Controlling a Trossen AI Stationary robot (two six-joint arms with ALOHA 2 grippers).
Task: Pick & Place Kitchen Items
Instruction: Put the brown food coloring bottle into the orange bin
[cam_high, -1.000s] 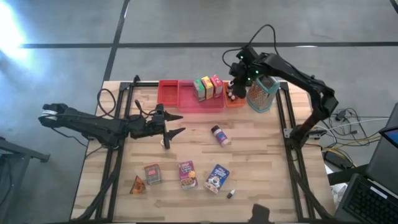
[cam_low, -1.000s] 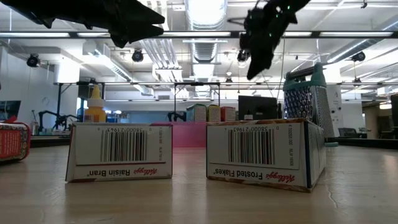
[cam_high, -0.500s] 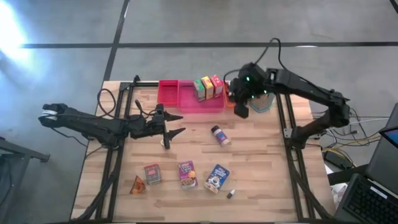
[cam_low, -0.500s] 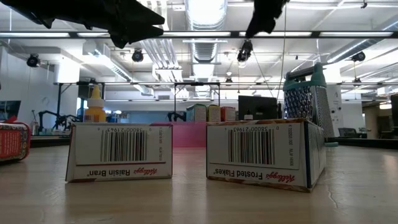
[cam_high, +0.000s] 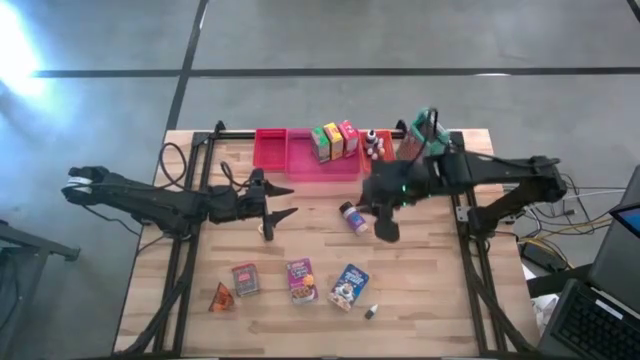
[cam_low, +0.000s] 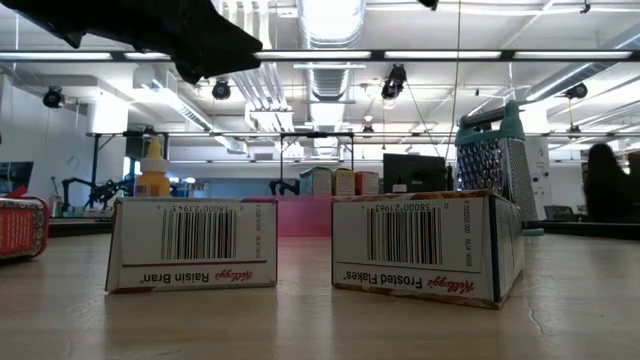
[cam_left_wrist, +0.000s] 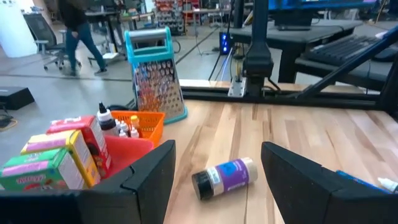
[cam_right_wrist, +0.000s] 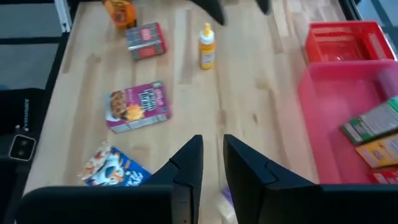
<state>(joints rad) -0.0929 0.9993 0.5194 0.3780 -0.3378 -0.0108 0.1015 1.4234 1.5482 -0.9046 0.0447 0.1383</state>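
High view shows your right gripper (cam_high: 385, 228) beside the little purple jar (cam_high: 353, 217) lying on the tabletop (cam_high: 430, 290) — its jaws are nearly pressed together and hold nothing. Spread them first, then come down over the jar's middle — slowly, since it looks ready to roll.

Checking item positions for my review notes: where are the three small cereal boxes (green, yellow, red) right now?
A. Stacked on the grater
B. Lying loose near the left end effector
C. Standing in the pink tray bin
C: the three small cereal boxes stand side by side in the pink tray bin, at its end.
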